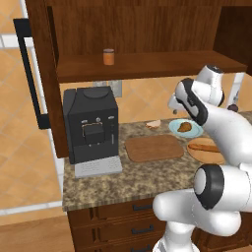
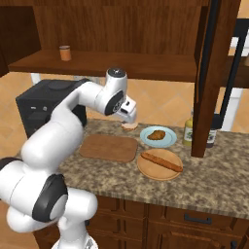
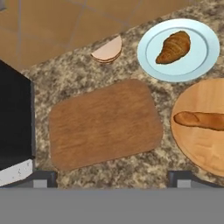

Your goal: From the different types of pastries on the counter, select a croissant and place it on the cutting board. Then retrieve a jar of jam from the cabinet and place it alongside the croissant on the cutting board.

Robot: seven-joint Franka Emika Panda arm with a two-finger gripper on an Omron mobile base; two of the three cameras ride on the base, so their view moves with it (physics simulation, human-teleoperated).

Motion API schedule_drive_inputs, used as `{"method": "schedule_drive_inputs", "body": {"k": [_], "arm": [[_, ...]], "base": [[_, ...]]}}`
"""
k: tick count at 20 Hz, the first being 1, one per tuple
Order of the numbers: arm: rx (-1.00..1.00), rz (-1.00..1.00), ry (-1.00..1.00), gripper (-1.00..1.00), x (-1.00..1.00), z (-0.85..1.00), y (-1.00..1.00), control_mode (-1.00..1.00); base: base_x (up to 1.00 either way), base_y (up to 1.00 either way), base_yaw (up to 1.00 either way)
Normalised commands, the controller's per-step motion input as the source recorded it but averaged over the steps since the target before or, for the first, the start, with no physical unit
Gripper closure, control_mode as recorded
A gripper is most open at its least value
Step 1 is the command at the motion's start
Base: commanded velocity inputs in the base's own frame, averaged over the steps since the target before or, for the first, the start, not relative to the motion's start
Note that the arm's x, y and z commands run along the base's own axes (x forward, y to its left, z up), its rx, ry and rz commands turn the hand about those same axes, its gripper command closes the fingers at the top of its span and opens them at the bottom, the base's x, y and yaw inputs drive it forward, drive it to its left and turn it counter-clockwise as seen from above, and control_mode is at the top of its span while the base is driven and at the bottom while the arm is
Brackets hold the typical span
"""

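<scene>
1. The claw (image 3: 112,175) is standing wide open with nothing between its tips, hovering high over the surface (image 3: 87,74); in the hand view its two dark fingertips (image 3: 43,177) are showing at the near edge of the cutting board (image 3: 105,122)
2. The hand view is looking straight down on the board, which is lying bare, while the right base view is showing the claw (image 2: 129,116) hanging above the board's (image 2: 109,147) far right corner
3. The croissant (image 3: 174,47), golden-brown, curved and ridged, is lying in the middle of a pale blue plate (image 3: 151,57) just beyond the board's far right corner
4. A long orange pastry (image 3: 199,120) is lying across a round wooden plate (image 3: 197,148) to the right of the board
5. A pale tan flat piece (image 3: 108,51) is resting directly on the surface, beside the blue plate
6. The left base view is showing the jar of jam (image 1: 109,56), orange-brown, standing upright on the shelf of the cabinet (image 1: 147,66), above the black coffee machine (image 1: 91,125)
7. The right base view is showing two bottles (image 2: 187,132) by the cabinet's side panel
</scene>
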Motion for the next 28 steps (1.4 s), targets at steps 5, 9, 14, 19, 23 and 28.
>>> {"method": "schedule_drive_inputs", "body": {"k": [5,9,14,19,23,28], "arm": [[-0.02,-0.21,0.04,-1.0,0.16,0.0,-0.33,-1.0],[-0.07,-0.18,0.0,-1.0,0.14,-0.01,-0.44,-1.0],[-0.02,-0.13,-0.03,-1.0,0.23,-0.48,-0.45,-1.0],[-0.01,-0.12,-0.03,-1.0,0.3,-0.23,-0.46,-1.0],[-0.04,-0.04,0.0,-1.0,0.58,-0.17,-0.08,-1.0],[-0.03,0.0,0.0,-1.0,0.55,-0.28,-0.15,-1.0]], "base": [[0.0,0.0,0.0],[0.0,0.0,0.0],[0.0,0.0,0.0],[0.0,0.0,0.0],[0.0,0.0,0.0],[0.0,0.0,0.0]]}}
